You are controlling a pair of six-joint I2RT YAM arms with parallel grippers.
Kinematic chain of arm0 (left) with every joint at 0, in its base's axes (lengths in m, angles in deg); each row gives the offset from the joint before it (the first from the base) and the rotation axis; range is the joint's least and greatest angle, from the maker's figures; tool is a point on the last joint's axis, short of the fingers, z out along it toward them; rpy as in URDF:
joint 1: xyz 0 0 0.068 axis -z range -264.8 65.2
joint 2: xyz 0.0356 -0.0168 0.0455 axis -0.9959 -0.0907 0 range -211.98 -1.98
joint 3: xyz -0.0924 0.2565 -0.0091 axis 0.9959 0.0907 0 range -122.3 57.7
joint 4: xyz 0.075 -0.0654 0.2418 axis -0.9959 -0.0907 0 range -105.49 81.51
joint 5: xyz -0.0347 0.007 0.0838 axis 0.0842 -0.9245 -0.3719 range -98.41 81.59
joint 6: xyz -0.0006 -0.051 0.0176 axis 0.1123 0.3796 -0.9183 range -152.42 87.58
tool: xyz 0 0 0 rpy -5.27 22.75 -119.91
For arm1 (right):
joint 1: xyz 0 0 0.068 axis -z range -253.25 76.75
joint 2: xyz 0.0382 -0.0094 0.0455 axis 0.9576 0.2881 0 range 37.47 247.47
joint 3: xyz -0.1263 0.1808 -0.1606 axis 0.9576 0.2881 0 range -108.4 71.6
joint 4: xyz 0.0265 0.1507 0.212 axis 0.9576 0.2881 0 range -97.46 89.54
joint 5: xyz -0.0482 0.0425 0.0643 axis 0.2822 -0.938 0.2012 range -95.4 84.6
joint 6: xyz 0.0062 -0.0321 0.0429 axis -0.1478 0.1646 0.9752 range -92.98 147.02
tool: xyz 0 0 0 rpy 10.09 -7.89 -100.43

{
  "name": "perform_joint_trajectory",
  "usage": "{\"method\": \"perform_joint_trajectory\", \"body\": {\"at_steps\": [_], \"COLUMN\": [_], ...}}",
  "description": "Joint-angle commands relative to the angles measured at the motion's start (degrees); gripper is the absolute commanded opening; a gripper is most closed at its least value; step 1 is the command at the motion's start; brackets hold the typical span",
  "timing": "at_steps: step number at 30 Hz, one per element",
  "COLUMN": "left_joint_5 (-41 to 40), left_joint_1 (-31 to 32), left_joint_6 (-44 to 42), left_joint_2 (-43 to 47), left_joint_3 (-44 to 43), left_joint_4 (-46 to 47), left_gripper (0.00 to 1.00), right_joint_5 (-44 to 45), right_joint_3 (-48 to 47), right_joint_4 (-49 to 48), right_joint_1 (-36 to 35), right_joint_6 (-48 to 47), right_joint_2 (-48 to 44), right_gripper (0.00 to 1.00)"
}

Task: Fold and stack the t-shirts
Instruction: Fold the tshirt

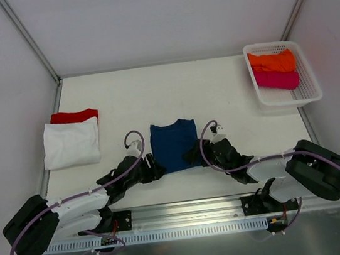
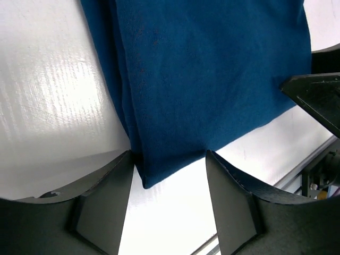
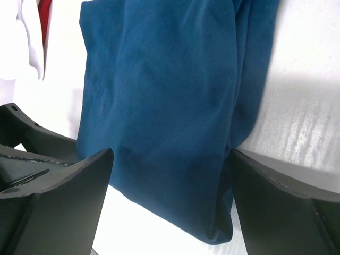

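Note:
A navy t-shirt point(image 1: 174, 145) lies folded into a near-square at the table's near middle. My left gripper point(image 1: 152, 168) is at its near-left corner. In the left wrist view the jaws point(image 2: 169, 159) stand apart, with the shirt's point(image 2: 212, 69) corner between them, close to the left finger. My right gripper point(image 1: 194, 154) is at the near-right corner. It is open point(image 3: 171, 154), and its fingers straddle the navy cloth point(image 3: 159, 79). A white t-shirt point(image 1: 71, 143) lies folded on a red one point(image 1: 75, 116) at the left.
A white mesh basket point(image 1: 311, 82) at the back right holds an orange t-shirt point(image 1: 271, 61) and a magenta one point(image 1: 276, 79). A metal rail point(image 1: 188, 210) runs along the near edge. The right gripper's finger point(image 2: 319, 95) shows in the left wrist view.

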Motion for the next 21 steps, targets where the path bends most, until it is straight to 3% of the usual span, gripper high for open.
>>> {"method": "perform_joint_trajectory", "body": {"at_steps": [1, 10, 16, 18, 19, 20, 21], "left_joint_5": [-0.8, 2.4, 2.9, 2.9, 2.8, 2.0, 1.7], "left_joint_1": [-0.6, -1.0, -1.0, -1.1, -1.1, -1.1, -1.1], "left_joint_6": [-1.2, -0.2, 0.3, 0.3, 0.2, 0.3, 0.3], "left_joint_2": [-0.9, -11.4, -15.1, -15.2, -15.2, -15.1, -15.0], "left_joint_3": [-1.1, -1.7, -2.0, -2.2, -2.2, -2.8, -3.1], "left_joint_4": [0.2, 8.0, 11.3, 10.8, 10.4, 9.6, 7.7], "left_gripper": [0.54, 0.52, 0.31, 0.26, 0.1, 0.01, 0.0], "right_joint_5": [-2.0, -2.5, -1.8, -1.7, -1.7, -1.7, -1.6], "right_joint_3": [-1.4, -2.6, -2.8, -2.8, -3.0, -3.1, -3.3], "right_joint_4": [-2.9, -0.9, 0.0, 0.4, 0.7, 0.9, 0.9], "right_joint_1": [-0.5, -1.2, -1.5, -1.6, -1.6, -1.6, -1.6], "right_joint_6": [0.7, -0.2, -0.7, -1.0, -1.1, -1.2, -1.2], "right_joint_2": [1.6, 0.8, 0.5, 0.7, 0.9, 1.1, 1.3], "right_gripper": [0.91, 0.91, 0.89, 0.83, 0.8, 0.69, 0.62]}}
